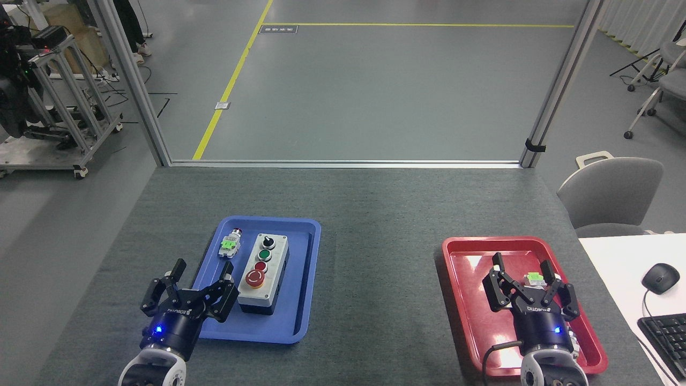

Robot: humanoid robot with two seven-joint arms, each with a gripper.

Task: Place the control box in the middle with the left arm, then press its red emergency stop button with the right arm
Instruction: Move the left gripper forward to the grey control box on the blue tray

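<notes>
Head view: at the near left my left pincer (193,287) hangs over the near-left corner of the blue tray (308,279), claws spread apart and holding nothing, blue light lit on its black body above a white wrist. Just right of its claws stands the box (264,274), upright in the tray, long axis running near to far, grey face up on a black base. Along that face, far to near, sit a black knob (267,242), a green button (265,254), a small red button (261,266) and the red stop cap (254,278) with its yellow ring, nearest to me. Left of the box, in the tray's far-left part, lies a loose switch part (229,244) with a green tag, apart from the box. The middle (380,257) of the grey surface lies bare between the trays. Well to the right rests the red tray (455,252). My right pincer (528,287) hangs over it, claws spread, gripping nothing; a small green-tagged part (535,277) shows between its claws, and I cannot tell if they touch it. A black cable (496,354) loops from the wrist.
</notes>
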